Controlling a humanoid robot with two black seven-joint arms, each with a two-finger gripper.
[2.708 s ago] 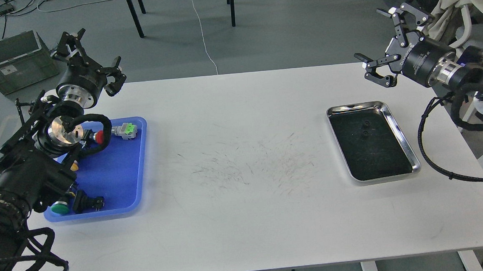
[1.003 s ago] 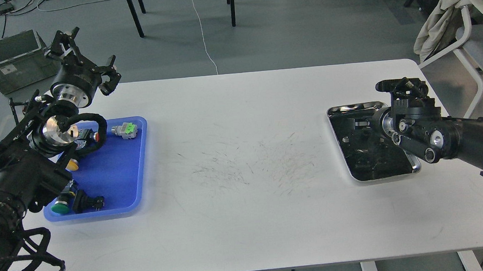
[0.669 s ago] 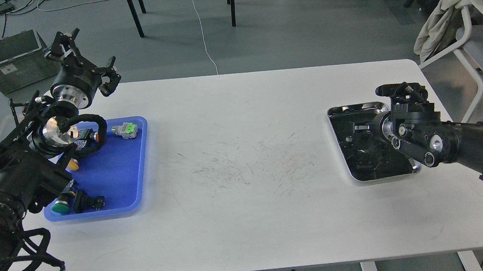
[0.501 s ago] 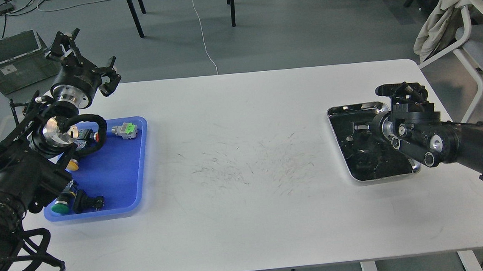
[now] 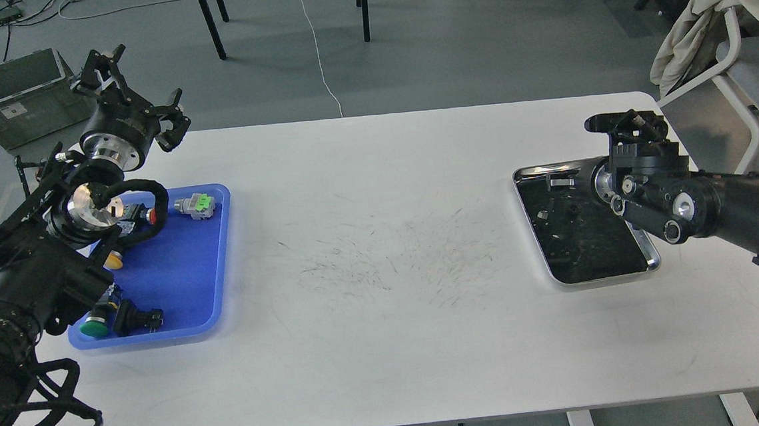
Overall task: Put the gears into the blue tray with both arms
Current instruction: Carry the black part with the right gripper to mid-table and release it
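The blue tray [image 5: 177,280] lies at the table's left, partly under my left arm. My left gripper [image 5: 134,90] hangs open above the table's far left corner, beyond the tray, holding nothing. At the right, my right gripper [image 5: 561,190] reaches low into the far end of the steel tray [image 5: 598,281]. Its dark fingers blend with the tray's black inside, so their state is unclear. A tiny dark speck that may be one of the gears [image 5: 572,209] shows just in front of the fingers; the other gear is hidden.
Push-button switches with green [image 5: 95,328], yellow [image 5: 113,260] and red [image 5: 151,216] caps and a grey-green connector [image 5: 196,205] lie in the blue tray. A green crate [image 5: 17,94] stands on the floor at the left, and a chair [image 5: 727,21] at the right.
My right arm came down from high at the right into the steel tray, then shifted slightly toward the tray's far end. The left arm has barely moved.
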